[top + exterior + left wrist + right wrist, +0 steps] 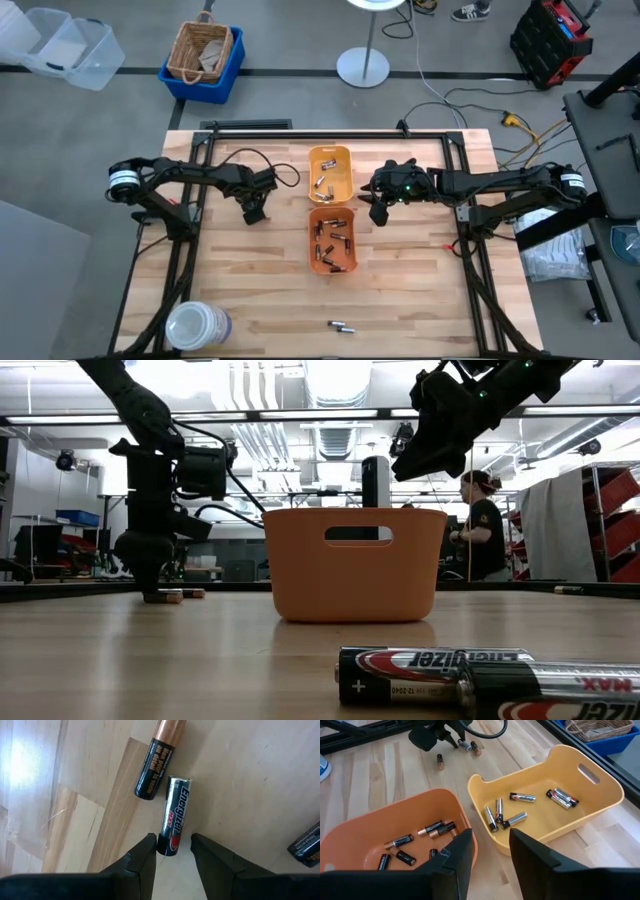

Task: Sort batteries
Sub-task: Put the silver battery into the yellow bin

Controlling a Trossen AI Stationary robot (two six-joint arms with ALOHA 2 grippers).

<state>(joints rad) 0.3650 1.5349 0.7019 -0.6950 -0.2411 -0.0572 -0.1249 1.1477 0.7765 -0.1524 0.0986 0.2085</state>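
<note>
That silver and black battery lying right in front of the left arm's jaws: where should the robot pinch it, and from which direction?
Probably from straight above, jaws closing across the round sides of the silver and black battery near its middle. It lies flat on the table, so only its curved flanks are free. The left gripper already straddles its near end, jaws open; the copper-topped battery lies close beside, so stay narrow.

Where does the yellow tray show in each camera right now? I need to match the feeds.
High view: the yellow tray sits at table centre, on the far side of the orange tray.
Low view: hidden behind the orange tray.
Left wrist view: not in it.
Right wrist view: the yellow tray is beside the orange tray, batteries inside.
Shared landmark: the orange tray.
</note>
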